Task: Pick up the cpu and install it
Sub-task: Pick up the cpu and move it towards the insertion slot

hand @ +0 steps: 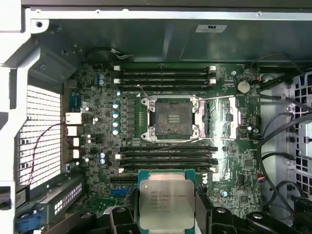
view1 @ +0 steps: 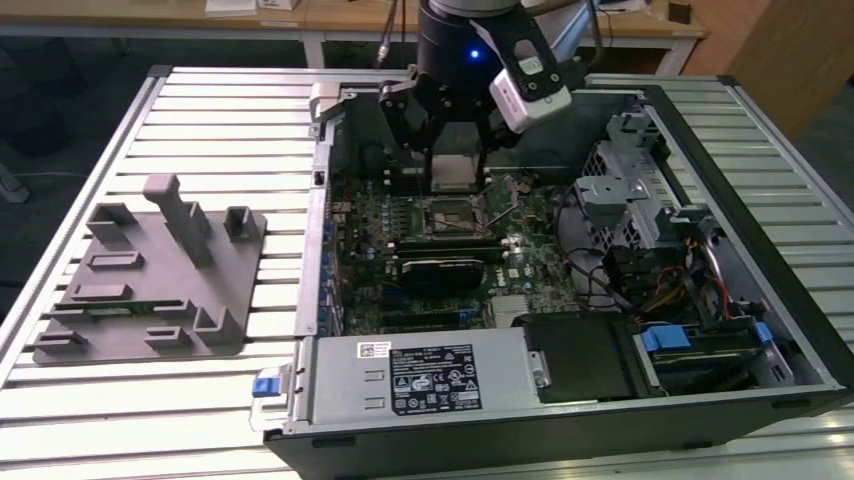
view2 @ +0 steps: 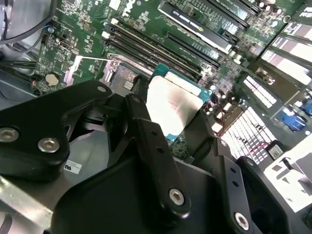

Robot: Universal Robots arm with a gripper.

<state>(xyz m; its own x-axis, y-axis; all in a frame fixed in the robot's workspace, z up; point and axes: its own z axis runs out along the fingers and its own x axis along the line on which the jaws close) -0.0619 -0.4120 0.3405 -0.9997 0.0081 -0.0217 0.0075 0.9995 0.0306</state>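
Observation:
The cpu [hand: 166, 199], a flat silvery square chip on a green-edged board, is clamped between my black fingers [hand: 204, 209], and it also shows as a pale square [view1: 453, 172] and again in the second wrist view [view2: 173, 105]. My gripper [view1: 451, 170] is shut on the cpu and hangs inside the open computer case, a little above the motherboard. The black socket [hand: 171, 118] with its lever raised lies bare on the board, apart from the cpu. In the exterior view the socket [view1: 451, 215] sits just in front of the held cpu.
The open case [view1: 787, 300] lies on a slatted metal table [view1: 200, 110]. A grey plastic holder [view1: 154, 280] stands at the exterior view's left. Memory slots [hand: 165, 78] flank the socket. Cables and drive bays [view1: 654, 270] fill the case's right side, a power supply [view1: 427, 375] the front.

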